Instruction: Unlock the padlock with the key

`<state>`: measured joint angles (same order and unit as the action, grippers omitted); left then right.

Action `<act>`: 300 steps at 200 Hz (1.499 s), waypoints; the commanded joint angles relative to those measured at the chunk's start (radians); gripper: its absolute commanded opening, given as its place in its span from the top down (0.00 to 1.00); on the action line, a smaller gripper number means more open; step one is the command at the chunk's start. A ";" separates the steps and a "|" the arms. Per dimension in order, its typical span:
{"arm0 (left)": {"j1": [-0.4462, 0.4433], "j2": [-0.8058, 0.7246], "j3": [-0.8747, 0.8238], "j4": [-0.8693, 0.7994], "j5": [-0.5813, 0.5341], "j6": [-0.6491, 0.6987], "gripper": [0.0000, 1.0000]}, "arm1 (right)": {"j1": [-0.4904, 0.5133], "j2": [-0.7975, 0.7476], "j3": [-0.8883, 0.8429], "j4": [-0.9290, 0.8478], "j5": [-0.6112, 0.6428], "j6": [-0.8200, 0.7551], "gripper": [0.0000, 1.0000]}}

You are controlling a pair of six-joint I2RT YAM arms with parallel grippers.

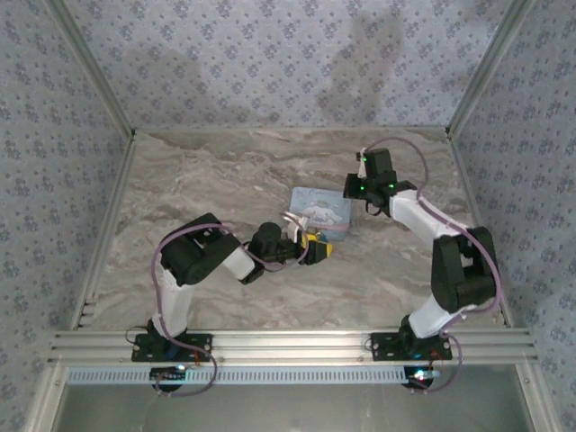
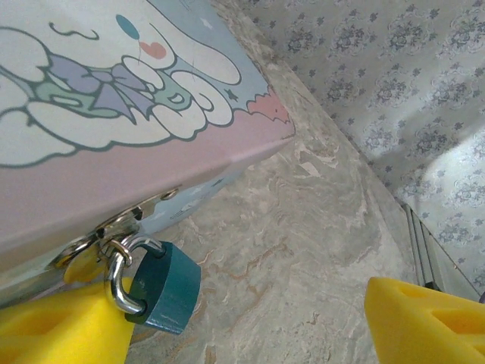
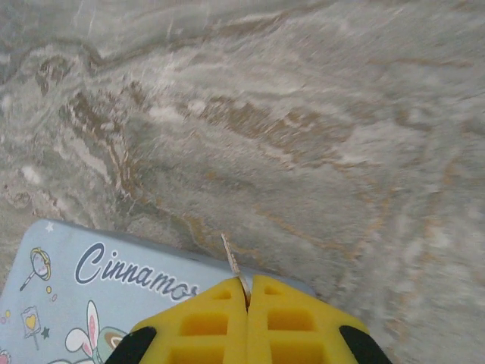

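The padlock (image 2: pixel 168 284), small and dark teal with a silver shackle, hangs from the hasp on the front of the pale blue cartoon tin (image 2: pixel 129 114). My left gripper (image 2: pixel 242 326) is open at the tin's near edge (image 1: pixel 315 247). One yellow finger (image 2: pixel 53 327) sits against the padlock's left side, and the other finger (image 2: pixel 424 322) is far off to the right. My right gripper (image 3: pixel 248 292) is shut on the key (image 3: pixel 230 259), a thin metal sliver sticking out past the fingertips. It hovers over the tin's far right corner (image 1: pixel 358 191).
The tin (image 1: pixel 321 213) lies mid-table on the marble-patterned surface (image 1: pixel 207 180). Patterned walls enclose the table at the back and on both sides. A metal rail (image 1: pixel 288 344) runs along the near edge by the arm bases.
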<state>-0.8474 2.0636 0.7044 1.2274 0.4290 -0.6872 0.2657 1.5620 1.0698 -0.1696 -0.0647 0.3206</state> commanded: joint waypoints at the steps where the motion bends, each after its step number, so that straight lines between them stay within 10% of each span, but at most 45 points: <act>1: -0.004 0.031 -0.008 -0.026 -0.017 -0.018 0.21 | -0.018 -0.082 -0.053 -0.084 0.080 0.003 1.00; 140: -0.003 0.039 0.000 -0.063 -0.014 -0.043 0.23 | 0.156 -0.153 -0.244 -0.120 0.171 0.150 1.00; 186: 0.005 0.064 0.016 -0.065 0.008 -0.076 0.38 | 0.153 -0.150 -0.258 -0.102 0.152 0.155 1.00; 254: 0.007 0.063 0.023 -0.100 0.000 -0.070 0.29 | 0.178 -0.161 -0.291 -0.058 0.118 0.172 1.00; 300: 0.021 0.063 0.010 -0.100 0.007 -0.091 0.45 | 0.169 -0.164 -0.281 -0.077 0.135 0.170 1.00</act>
<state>-0.8356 2.0911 0.7303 1.2133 0.4191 -0.7578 0.4301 1.4136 0.7971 -0.2424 0.0883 0.4828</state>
